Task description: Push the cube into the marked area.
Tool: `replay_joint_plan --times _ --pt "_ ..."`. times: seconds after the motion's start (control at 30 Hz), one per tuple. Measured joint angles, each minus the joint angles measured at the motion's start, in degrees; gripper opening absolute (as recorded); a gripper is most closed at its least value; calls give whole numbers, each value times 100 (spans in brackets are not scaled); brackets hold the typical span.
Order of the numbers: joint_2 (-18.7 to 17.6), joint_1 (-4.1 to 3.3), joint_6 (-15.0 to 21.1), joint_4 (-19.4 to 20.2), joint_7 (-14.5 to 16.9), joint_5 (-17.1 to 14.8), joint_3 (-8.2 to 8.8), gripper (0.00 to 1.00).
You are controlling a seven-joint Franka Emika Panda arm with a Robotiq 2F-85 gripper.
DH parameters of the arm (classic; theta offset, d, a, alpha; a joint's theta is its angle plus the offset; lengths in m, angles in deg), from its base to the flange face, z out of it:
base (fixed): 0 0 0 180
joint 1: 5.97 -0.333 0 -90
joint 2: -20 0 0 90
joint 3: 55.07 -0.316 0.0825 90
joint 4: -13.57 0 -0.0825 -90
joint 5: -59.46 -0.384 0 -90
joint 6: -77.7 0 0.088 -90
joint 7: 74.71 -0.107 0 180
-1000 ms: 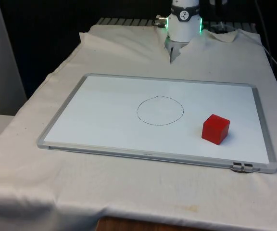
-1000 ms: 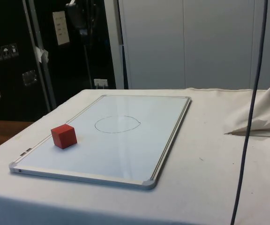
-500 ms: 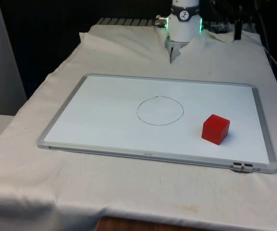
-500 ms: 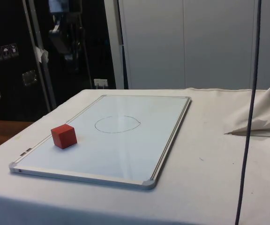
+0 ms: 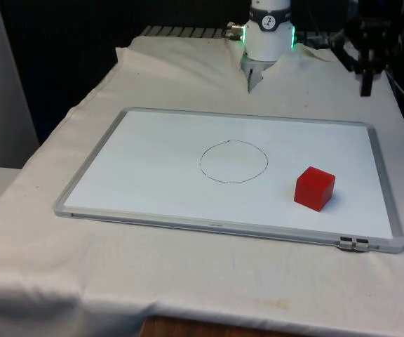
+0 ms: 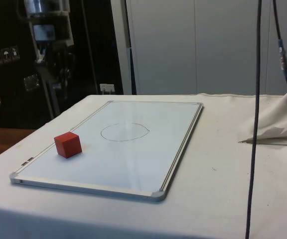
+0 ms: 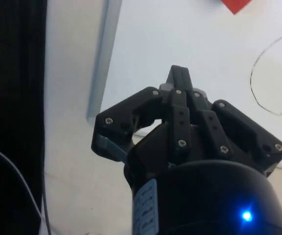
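Note:
A red cube [image 5: 314, 188] rests on the whiteboard [image 5: 153, 161] near its front edge, toward the front view's right. The marked area is a thin drawn circle [image 5: 233, 161] at the board's middle, and the cube lies apart from it. My black gripper [image 5: 366, 87] hangs in the air high above the board's right end, not far from the cube. In the side view the gripper [image 6: 58, 82] is high over the cube's [image 6: 68, 145] end of the board. From the wrist, the fingertips [image 7: 179, 74] are pressed together with nothing between them, and a corner of the cube [image 7: 236, 5] shows.
The whiteboard's metal frame [image 5: 387, 189] has a clip [image 5: 354, 243] at its front right corner. Bunched cloth [image 6: 278, 122] lies on the table beside the board. A black cable [image 6: 255, 119] hangs down in the side view's foreground.
The gripper has come down into view at the front view's upper right and, in the side view, moved further left and lower. The cube has not moved.

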Motion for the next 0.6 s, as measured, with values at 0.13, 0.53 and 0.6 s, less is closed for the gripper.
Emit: replay_joint_plan --times 0.13,0.53,0.6 --pt "-103 0 23 -86 0 -46 -6 0" --pt "-802 0 264 -630 -6 -327 -80 0" --pt "-859 0 275 -676 -11 -338 -86 0"
